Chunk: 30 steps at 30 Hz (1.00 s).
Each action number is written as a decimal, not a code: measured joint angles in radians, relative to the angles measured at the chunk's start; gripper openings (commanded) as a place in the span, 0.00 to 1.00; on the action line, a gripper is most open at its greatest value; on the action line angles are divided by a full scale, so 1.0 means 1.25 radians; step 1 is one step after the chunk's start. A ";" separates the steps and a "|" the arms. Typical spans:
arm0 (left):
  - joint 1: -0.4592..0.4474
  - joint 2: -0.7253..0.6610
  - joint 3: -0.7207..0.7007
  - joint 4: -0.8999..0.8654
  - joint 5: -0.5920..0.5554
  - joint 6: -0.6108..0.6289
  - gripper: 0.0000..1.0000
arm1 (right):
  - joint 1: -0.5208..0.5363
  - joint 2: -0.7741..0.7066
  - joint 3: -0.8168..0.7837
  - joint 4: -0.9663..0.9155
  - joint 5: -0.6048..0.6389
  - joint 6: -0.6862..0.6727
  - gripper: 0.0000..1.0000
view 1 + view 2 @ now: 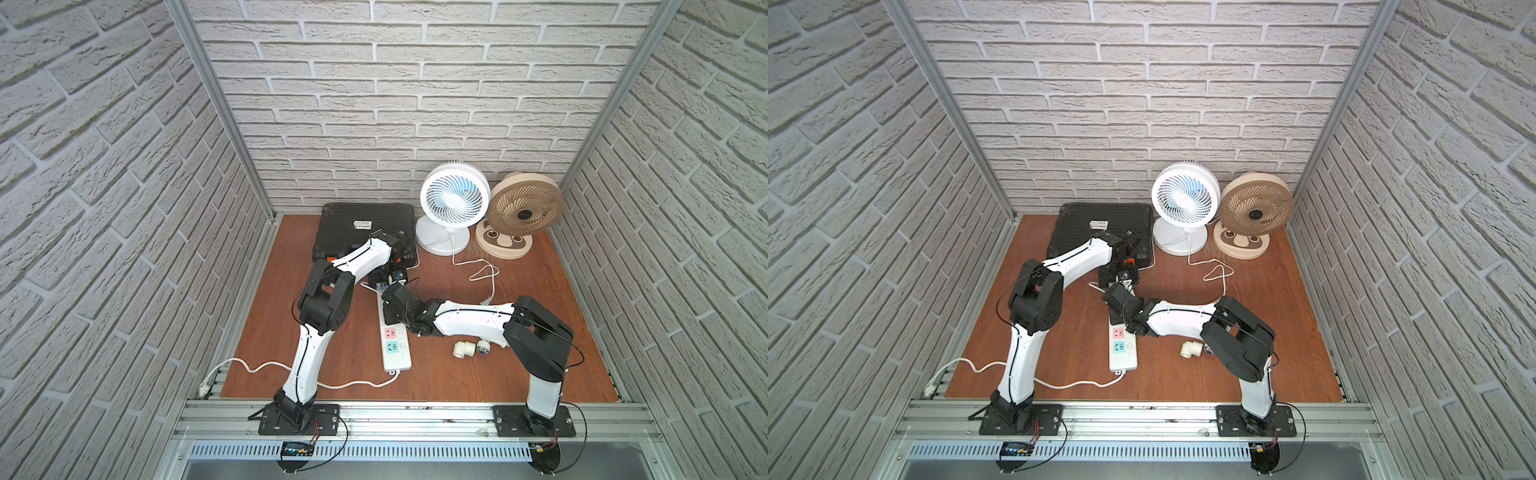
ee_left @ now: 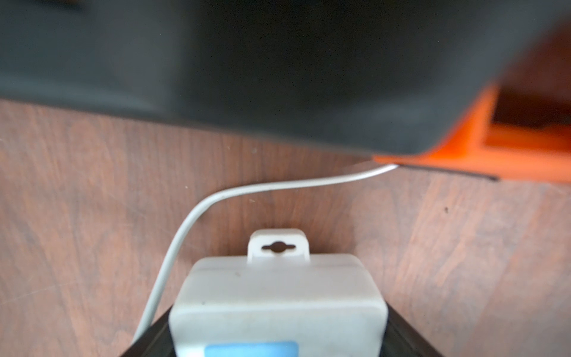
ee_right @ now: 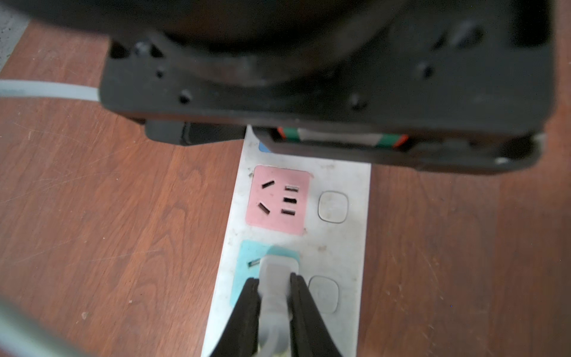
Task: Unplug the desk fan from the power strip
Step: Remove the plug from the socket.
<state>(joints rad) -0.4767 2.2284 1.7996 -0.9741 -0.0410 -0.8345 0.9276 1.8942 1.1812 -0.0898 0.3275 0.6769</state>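
The white desk fan point(image 1: 453, 199) point(image 1: 1185, 195) stands at the back, and its thin cord point(image 1: 482, 272) loops forward under my right arm. The power strip point(image 1: 397, 361) point(image 1: 1123, 361) lies lengthwise in the middle of the table. In the right wrist view my right gripper point(image 3: 274, 278) is shut on a white plug point(image 3: 278, 264) at the strip's teal socket panel, beside an empty pink socket point(image 3: 278, 201). Whether its prongs are seated is hidden. In the left wrist view my left gripper point(image 2: 278, 340) clamps the strip's far end point(image 2: 278, 293) from both sides.
A beige fan point(image 1: 524, 210) stands right of the white one. A black case point(image 1: 365, 228) with an orange part lies at the back, close to my left wrist. A white pipe elbow point(image 1: 463, 348) lies under my right arm. The strip's own cord point(image 1: 266, 365) trails to the front left.
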 measured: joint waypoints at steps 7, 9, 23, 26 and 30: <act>0.000 0.000 0.000 -0.001 0.002 0.001 0.00 | 0.024 0.027 0.059 -0.074 0.064 -0.018 0.03; 0.000 -0.001 0.000 -0.002 0.003 0.001 0.00 | 0.027 0.031 0.069 -0.087 0.074 -0.022 0.03; 0.000 -0.002 -0.001 -0.001 0.002 0.001 0.00 | 0.028 0.031 0.055 -0.065 0.081 -0.030 0.03; 0.000 -0.002 -0.001 -0.001 0.003 0.000 0.00 | 0.021 0.016 0.029 -0.038 0.063 -0.020 0.03; 0.000 -0.002 -0.001 0.000 0.006 -0.003 0.00 | 0.003 -0.007 -0.008 -0.001 0.021 0.002 0.03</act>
<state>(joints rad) -0.4767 2.2257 1.7985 -0.9741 -0.0338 -0.8387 0.9314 1.8858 1.1717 -0.0910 0.3534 0.6788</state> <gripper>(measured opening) 0.858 0.192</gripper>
